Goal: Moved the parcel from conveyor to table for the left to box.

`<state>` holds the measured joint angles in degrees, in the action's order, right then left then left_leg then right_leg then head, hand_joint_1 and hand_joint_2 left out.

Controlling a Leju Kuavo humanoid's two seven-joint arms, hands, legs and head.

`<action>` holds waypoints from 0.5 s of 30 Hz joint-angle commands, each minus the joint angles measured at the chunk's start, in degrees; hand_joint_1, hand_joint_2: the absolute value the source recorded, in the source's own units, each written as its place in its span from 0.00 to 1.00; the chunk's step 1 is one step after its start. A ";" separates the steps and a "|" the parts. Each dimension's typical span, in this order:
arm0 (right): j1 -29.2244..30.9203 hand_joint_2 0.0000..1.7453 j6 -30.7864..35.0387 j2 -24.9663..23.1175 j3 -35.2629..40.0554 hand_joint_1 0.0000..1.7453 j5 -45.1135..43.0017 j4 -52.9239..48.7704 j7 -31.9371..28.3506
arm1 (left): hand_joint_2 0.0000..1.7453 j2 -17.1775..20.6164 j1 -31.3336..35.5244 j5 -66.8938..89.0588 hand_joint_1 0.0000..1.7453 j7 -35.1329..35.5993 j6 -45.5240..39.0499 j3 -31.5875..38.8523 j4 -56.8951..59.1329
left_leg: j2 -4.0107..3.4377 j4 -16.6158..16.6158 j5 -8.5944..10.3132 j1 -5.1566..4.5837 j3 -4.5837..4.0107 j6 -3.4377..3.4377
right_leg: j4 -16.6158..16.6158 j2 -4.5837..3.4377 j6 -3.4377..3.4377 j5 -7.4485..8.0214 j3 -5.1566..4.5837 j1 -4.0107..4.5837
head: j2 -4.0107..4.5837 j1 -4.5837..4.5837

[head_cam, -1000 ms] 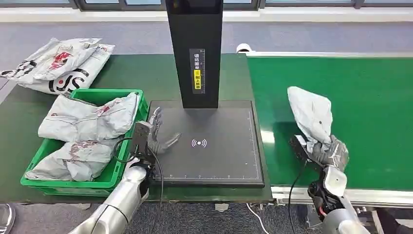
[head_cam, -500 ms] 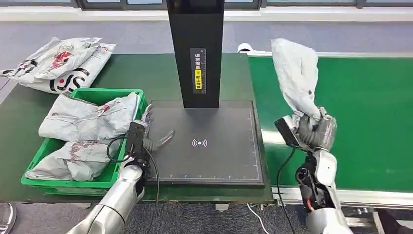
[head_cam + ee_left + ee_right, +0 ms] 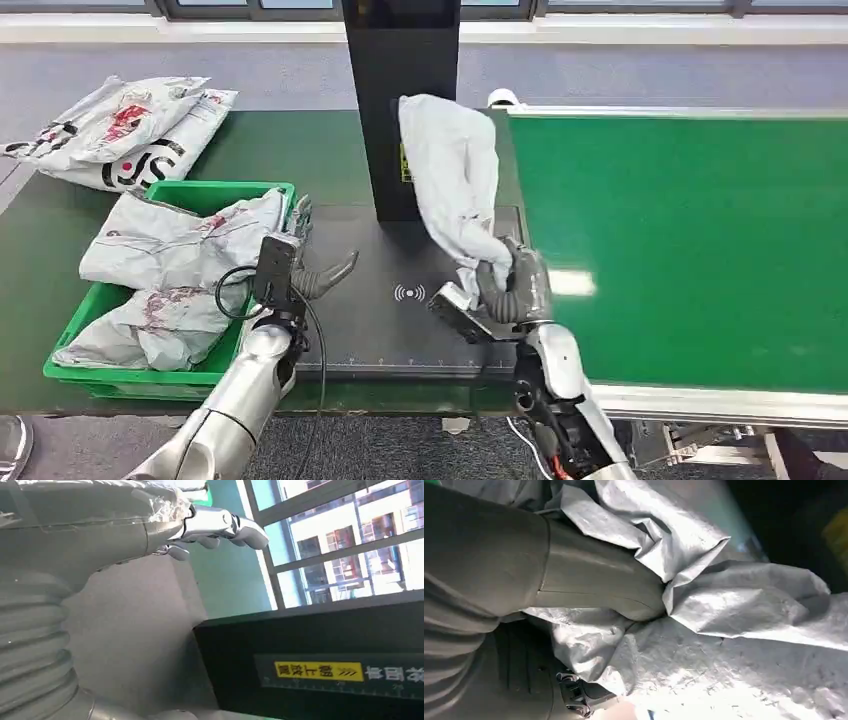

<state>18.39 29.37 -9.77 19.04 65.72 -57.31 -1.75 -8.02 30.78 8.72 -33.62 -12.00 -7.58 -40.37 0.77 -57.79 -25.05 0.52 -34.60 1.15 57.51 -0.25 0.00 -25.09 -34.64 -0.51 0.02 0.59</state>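
Head view, right hand [image 3: 508, 288] gripping grey parcel [image 3: 452, 175], unreadable yellow label [image 3: 405, 163] behind

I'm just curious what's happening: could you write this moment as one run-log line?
right hand: grips grey parcel above black scanner pad | left hand: open, beside green box | conveyor: bare

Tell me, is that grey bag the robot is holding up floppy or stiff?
Probably floppy: the grey parcel crumples where the right hand grips its lower end and looks wrinkled all over. It likely isn't heavy, since it stands up above the hand. Its plastic skin looks shiny, so perhaps slippery.
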 commanded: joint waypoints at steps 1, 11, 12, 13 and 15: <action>1.87 1.00 -10.48 0.79 11.92 1.00 -8.74 8.65 -1.95 | 1.00 0.24 2.29 -0.08 0.00 0.39 0.40 3.49 1.02 | -0.11 0.03 -0.05 0.02 0.11 -0.03 | -0.07 -0.06 0.00 -0.01 0.11 0.04 | -0.02 0.00; 2.13 1.00 -20.98 3.98 16.76 0.00 -12.47 12.60 -0.51 | 1.00 0.24 1.82 -0.39 0.00 0.13 0.28 3.00 -0.01 | -0.06 0.09 -0.03 0.02 0.15 -0.04 | -0.16 0.01 0.01 0.01 0.18 0.01 | 0.00 0.00; 2.27 1.00 -20.31 4.20 17.10 0.00 -12.76 12.82 -0.74 | 1.00 0.34 1.32 -0.58 0.00 0.12 -0.09 3.13 -0.84 | -0.05 0.12 -0.02 0.02 0.18 -0.05 | -0.18 0.04 0.01 0.01 0.20 0.01 | -0.02 0.00; 2.29 1.00 -19.20 4.26 16.63 0.00 -13.26 12.43 0.24 | 1.00 0.52 0.50 -0.98 0.00 0.03 -0.78 3.50 -2.06 | -0.04 0.16 -0.01 0.01 0.22 -0.06 | -0.21 0.06 0.01 0.01 0.24 0.00 | -0.02 0.00; 2.29 1.00 -19.03 4.79 16.67 0.00 -12.54 11.22 2.50 | 1.00 0.83 -0.84 -1.51 0.00 -0.32 -1.53 3.88 -4.05 | -0.06 0.13 -0.02 0.00 0.17 -0.05 | -0.18 0.02 0.01 0.01 0.18 -0.01 | 0.00 0.00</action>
<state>18.23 9.49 -9.33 29.47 53.20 -51.38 -3.26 -7.91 31.04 8.61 -33.62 -11.69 -6.71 -41.66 0.79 -57.79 -25.06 0.51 -34.63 1.15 57.49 -0.24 0.00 -25.09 -34.67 -0.55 0.02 0.59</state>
